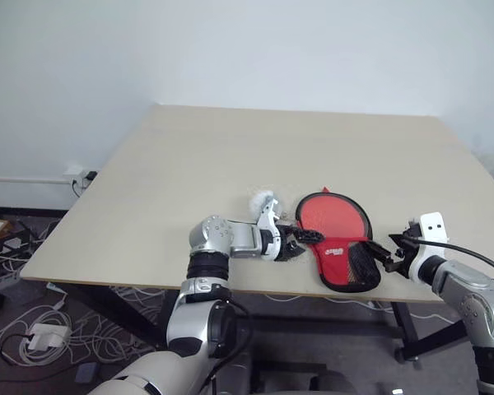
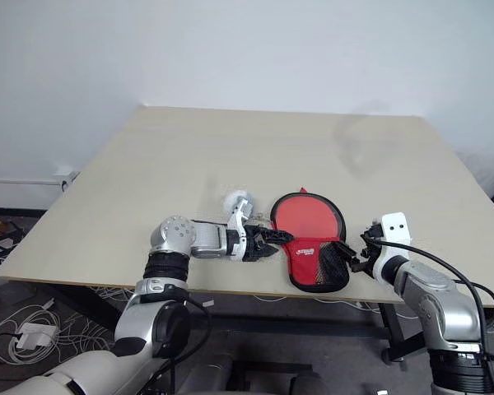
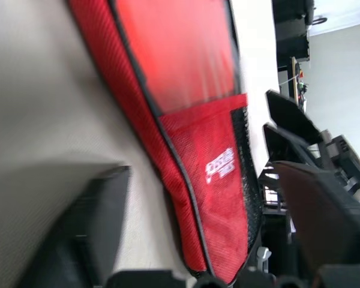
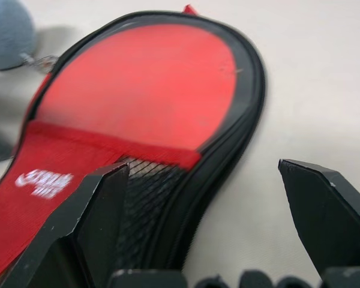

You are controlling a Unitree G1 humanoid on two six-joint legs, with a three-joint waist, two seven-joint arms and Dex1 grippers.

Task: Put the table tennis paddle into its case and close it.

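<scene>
The red case [image 1: 336, 239] lies flat on the tabletop [image 1: 230, 156] near its front edge, between the two grippers. The paddle's red rubber face [image 4: 144, 84] shows in the case's open upper part, and the fabric flap with the white logo [image 1: 333, 251] and the black mesh patch [image 1: 361, 263] covers the lower part. The left gripper [image 1: 300, 240] sits at the case's left edge with its fingers apart; whether it has hold of the edge I cannot tell. The right gripper [image 1: 385, 253] stands wide open just beside the mesh end, holding nothing. A small white ball [image 1: 262, 200] rests just behind the left gripper.
</scene>
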